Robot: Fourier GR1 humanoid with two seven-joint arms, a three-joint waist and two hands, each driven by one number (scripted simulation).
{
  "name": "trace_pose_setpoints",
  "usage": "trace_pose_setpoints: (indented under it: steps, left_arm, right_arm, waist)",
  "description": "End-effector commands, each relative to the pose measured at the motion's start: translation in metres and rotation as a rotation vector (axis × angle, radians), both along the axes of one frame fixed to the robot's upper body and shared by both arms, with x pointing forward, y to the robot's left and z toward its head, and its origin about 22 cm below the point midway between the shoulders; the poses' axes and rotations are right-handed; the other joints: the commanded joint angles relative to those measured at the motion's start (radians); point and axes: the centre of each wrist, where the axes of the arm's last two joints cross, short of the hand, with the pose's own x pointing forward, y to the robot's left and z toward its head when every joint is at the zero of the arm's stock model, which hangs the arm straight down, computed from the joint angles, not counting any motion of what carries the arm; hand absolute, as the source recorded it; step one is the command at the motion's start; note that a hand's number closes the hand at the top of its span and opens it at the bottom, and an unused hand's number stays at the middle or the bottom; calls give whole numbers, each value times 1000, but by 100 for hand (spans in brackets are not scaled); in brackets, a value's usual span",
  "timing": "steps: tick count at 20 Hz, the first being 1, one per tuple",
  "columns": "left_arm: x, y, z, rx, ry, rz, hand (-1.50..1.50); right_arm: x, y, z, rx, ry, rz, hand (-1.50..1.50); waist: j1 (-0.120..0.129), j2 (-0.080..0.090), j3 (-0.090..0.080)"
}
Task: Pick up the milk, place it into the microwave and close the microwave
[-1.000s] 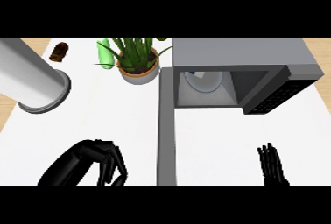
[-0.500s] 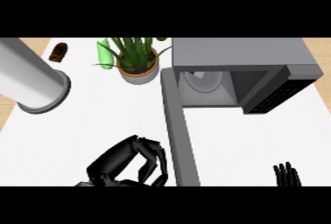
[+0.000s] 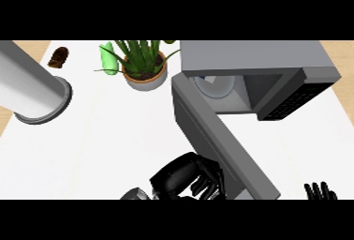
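Microwave door [image 3: 221, 140] swung partway shut since 0.5 s ago; left hand [image 3: 185, 180] w/ fingers curled, holding nothing, against door's outer face; milk [image 3: 216, 86] inside microwave [image 3: 259, 61], beyond fingers; right hand [image 3: 319, 191] fingers straight, low right.

Single head view, steeply downward onto the counter [image 3: 104, 140] (near, from above).

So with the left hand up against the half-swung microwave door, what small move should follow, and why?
Probably keep sweeping the left hand rightward and forward against the microwave door. The door stands partway shut, angled out from the microwave, whose cavity shows a white item inside. The right hand rests at the lower right edge, away from the door.
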Motion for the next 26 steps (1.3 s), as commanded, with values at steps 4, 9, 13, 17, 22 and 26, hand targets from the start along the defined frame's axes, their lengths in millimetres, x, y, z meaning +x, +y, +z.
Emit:
trace_pose_setpoints:
  steps: [4, 9, 13, 17, 22, 26]
  left_arm:
    - [-8, -44, -26, 84, 62, -1, 150]
    - [8, -52, -23, 35, 66, 132, 150]
    - [16, -56, -17, -78, 58, 165, -150]
    - [33, -55, -9, -165, 38, 259, -150]
    - [55, -53, -2, -212, 11, 408, 150]
    - [78, -56, 16, -242, 11, 443, 150]
  right_arm:
    - [-7, 3, 33, 38, -110, 119, -150]
    - [16, 12, 53, 56, -156, 177, -150]
    - [26, 24, 72, 71, -191, 219, -150]
    - [15, 10, 80, 53, -189, 249, -150]
    - [13, 10, 94, 63, -184, 301, -150]
    - [13, 9, 104, 57, -180, 341, -150]
  waist:
    - [-44, 5, 0]
    - [-91, 16, -1]
    - [-113, 26, -4]
    - [-168, 32, -4]
    - [-182, 36, -4]
    - [-222, 46, -4]
